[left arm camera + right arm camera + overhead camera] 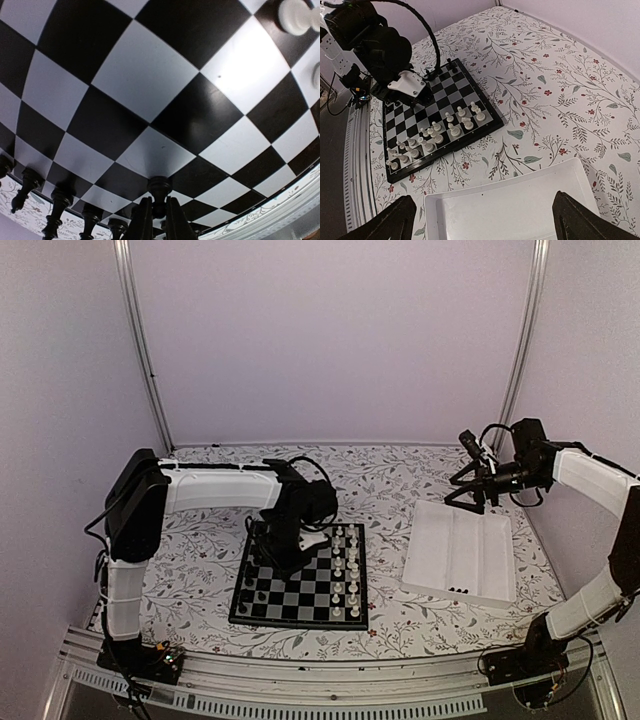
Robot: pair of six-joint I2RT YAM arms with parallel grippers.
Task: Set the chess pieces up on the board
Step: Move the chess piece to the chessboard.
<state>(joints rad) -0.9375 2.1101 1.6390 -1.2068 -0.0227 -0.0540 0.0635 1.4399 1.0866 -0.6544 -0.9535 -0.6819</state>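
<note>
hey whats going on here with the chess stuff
Two robot arms are setting up a small chessboard. The left gripper is down at the board, closed on a black piece next to a row of other black pieces already standing along that edge. The white pieces stand on the opposite side. The right gripper hangs open over a white tray, where a few dark pieces lie.

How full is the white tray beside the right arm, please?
Nearly empty: only a few small black pieces lie along the near edge of the tray; the rest of its floor shows bare white.
</note>
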